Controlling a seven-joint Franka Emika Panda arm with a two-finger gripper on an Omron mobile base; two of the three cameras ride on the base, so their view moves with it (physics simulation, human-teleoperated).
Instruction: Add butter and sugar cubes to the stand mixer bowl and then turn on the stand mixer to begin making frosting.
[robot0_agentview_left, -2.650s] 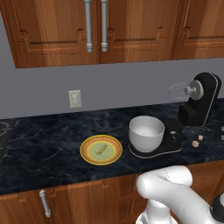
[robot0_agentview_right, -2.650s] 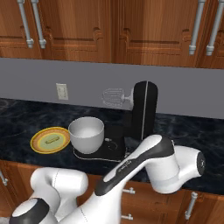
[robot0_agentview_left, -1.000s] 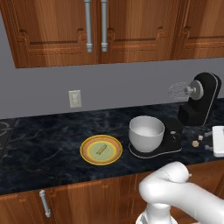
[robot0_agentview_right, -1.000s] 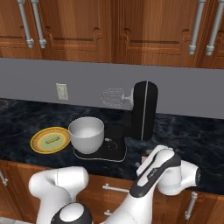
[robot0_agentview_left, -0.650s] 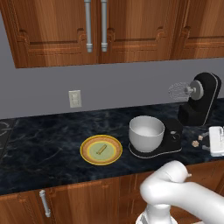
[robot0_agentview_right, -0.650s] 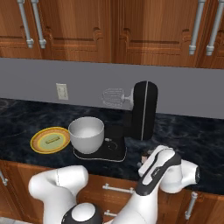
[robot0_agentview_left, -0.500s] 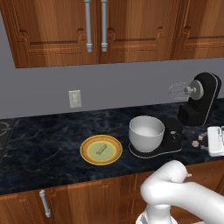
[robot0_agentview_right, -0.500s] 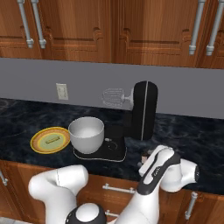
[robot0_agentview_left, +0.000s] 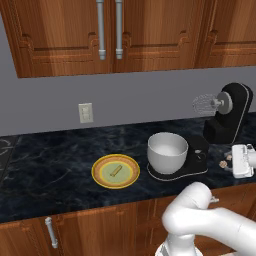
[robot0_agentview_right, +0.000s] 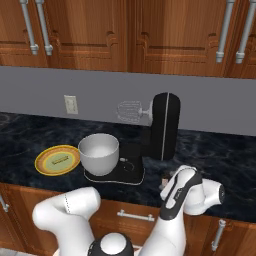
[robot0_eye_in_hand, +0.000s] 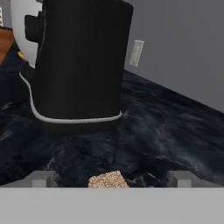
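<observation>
My tool (robot0_eye_in_hand: 112, 180) sits low over the dark marbled table (robot0_agentview_left: 55, 170) at the right end, just right of the mixer, with its two fingers spread wide and nothing in their grip; in the hand view a tiny pale beige sugar cube (robot0_eye_in_hand: 108, 179) lies on the table right between the two tips. From the left base view I see the white tool body at the right edge, near the small beige cubes on the table.

As I judge it, nothing of the job is finished. No butter or sugar is in the bowl, and the mixer's head is tilted back with the whisk in the air, so I take it to be off. Picking up the sugar looks like the step in hand. After that the butter has to go in, and then the mixer has to be switched on.

The black stand mixer with the bulky rounded head (robot0_agentview_left: 232, 117) stands at the right of the table, its silver wire whisk (robot0_agentview_left: 204, 104) lifted clear. On its flat black base sits the round, deep, white stand mixer bowl (robot0_agentview_left: 167, 152), and as far as I can see into it, it holds nothing. Just left of the bowl, apart from it, is the flat round yellow plate with an orange rim (robot0_agentview_left: 102, 177), and on it lies the small thin yellow-tan butter stick (robot0_agentview_left: 115, 171), alone near the plate's centre.
</observation>
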